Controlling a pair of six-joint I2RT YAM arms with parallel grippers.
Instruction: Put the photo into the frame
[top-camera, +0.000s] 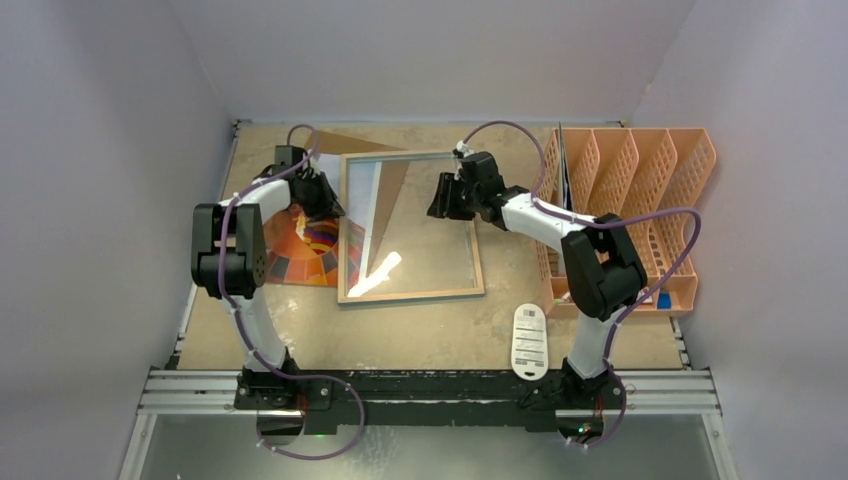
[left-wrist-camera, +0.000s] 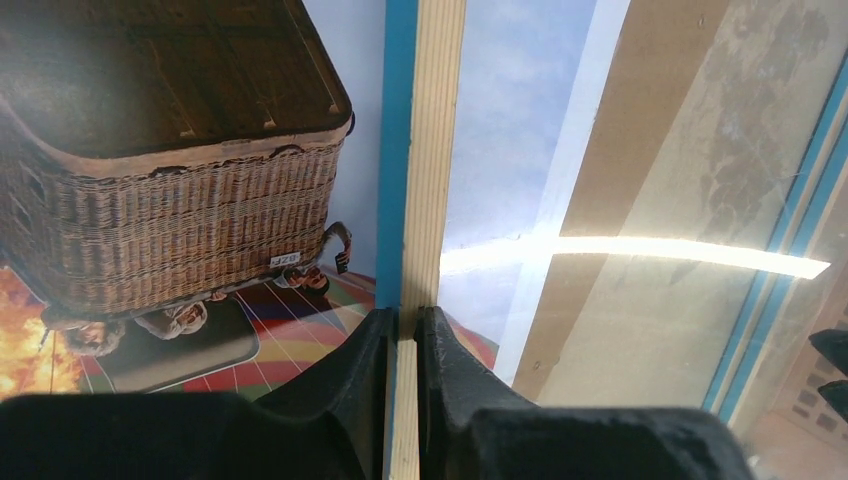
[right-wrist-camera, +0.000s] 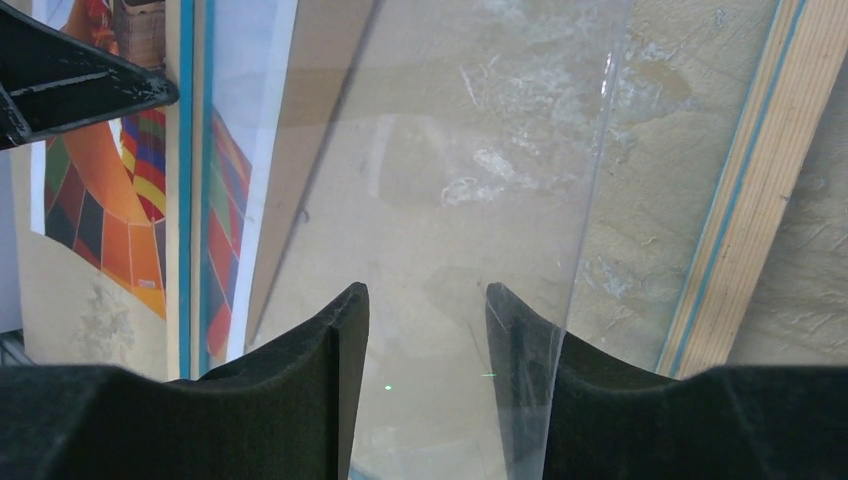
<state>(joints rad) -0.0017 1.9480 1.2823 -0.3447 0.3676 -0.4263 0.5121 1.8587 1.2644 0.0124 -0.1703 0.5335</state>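
- Wood-coloured back of the frame (top-camera: 412, 295) faces up – it lies flat near the middle of the table (top-camera: 590, 340), blue front down, so that the rear recess is open for loading.
- Glass pane (top-camera: 420, 240) is not seated in the frame, its right edge stands raised; the table surface shows through it.
- The photo (top-camera: 305, 250) lies printed side up on the left side of the table. Its right margin runs under the frame's left rail (left-wrist-camera: 432, 150), so it is not yet in the recess.
- A brown backing board (top-camera: 350, 142) lies at the far left, partly beneath the frame and visible through the glass.
- Left gripper (top-camera: 318, 195): the arm reaches forward and bends right at the wrist, tool pointing down at the far part of the left rail. The fingers are clamped on that rail, one on each side – judged to be a hold for lifting or steadying that edge over the photo.
- Right gripper (top-camera: 445, 200): the arm reaches far and left across the frame, tool tipped down by the pane's raised edge. Its fingers (right-wrist-camera: 340, 380) stand apart with nothing between them. Contact with the glass cannot be determined.
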